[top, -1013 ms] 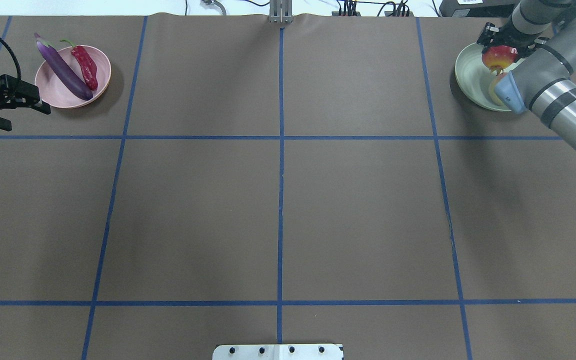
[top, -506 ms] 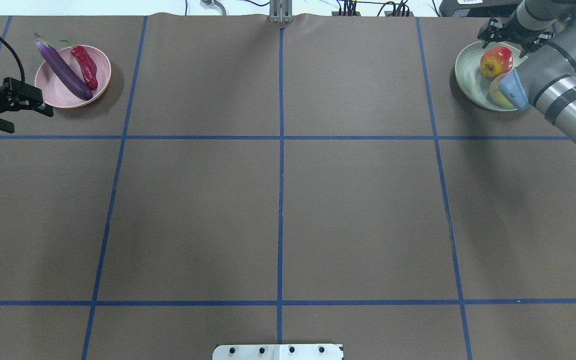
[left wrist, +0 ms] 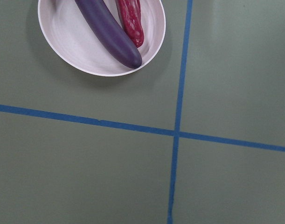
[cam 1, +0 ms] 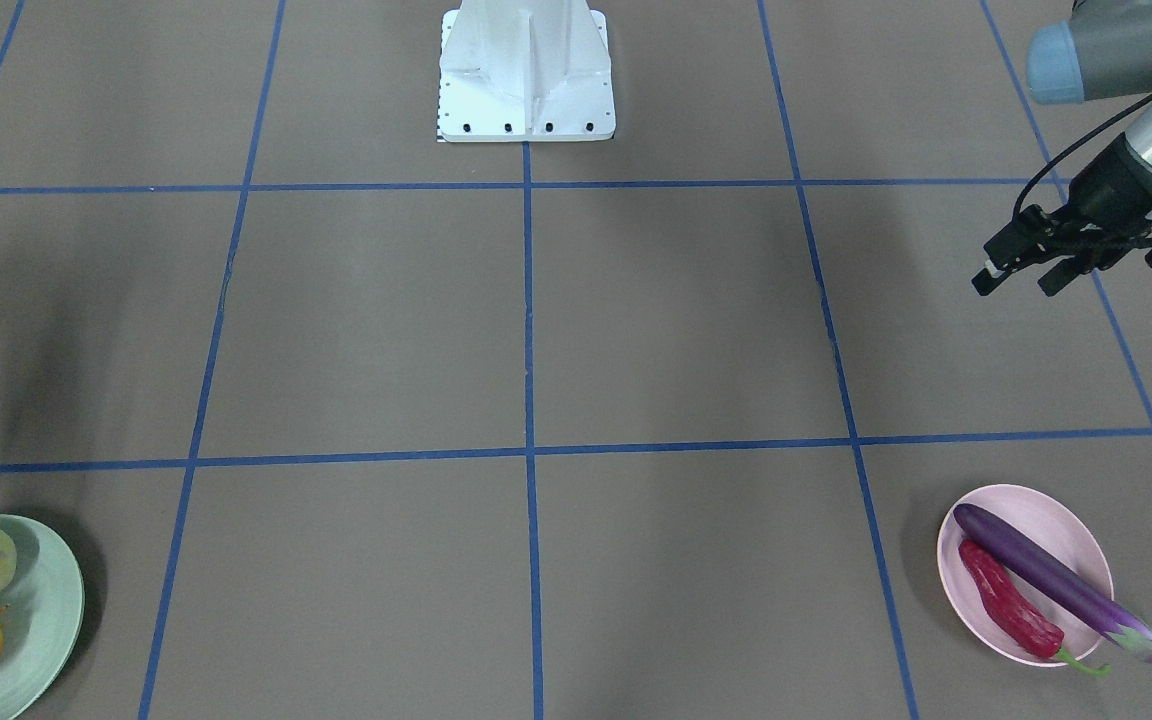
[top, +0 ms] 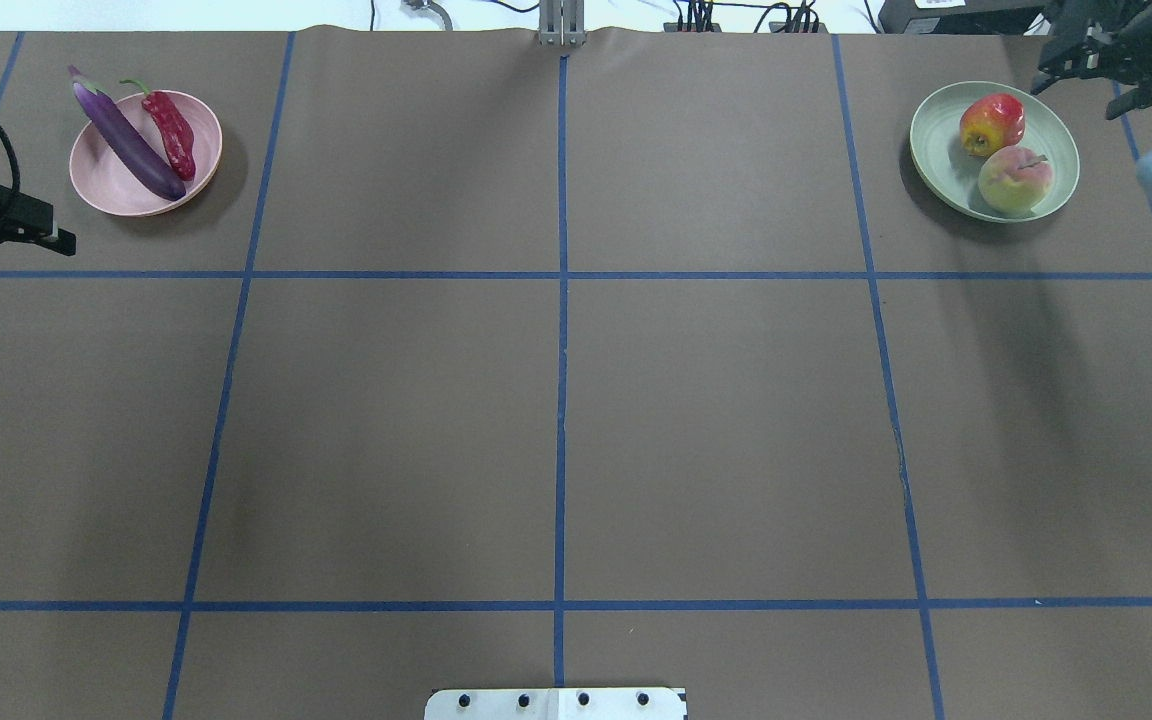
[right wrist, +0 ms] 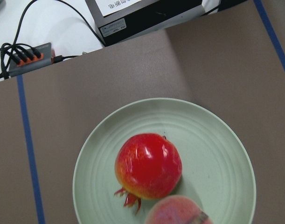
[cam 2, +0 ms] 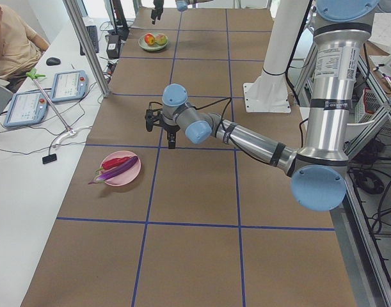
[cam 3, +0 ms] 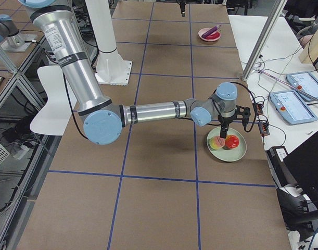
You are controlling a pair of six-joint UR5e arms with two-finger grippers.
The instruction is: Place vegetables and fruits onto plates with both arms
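1. Pomegranate (top: 992, 123) now sits released on the mint plate (top: 936, 150), upper right, beside the peach (top: 1015, 182).
2. Your right gripper (top: 1081, 90) has pulled away, fingers spread.
3. Left gripper (top: 31, 255) is spread too; eggplant (top: 126, 135) and chili (top: 171, 133) are on the pink plate (top: 96, 185). You look finished.

We find 2 plates well apart at the table's (top: 556, 400) far corners, on the left plate (top: 104, 186) the eggplant (top: 126, 138) with the chili (top: 169, 132) just right of it, on the right plate (top: 936, 150) the pomegranate (top: 992, 122) just behind the peach (top: 1014, 180)
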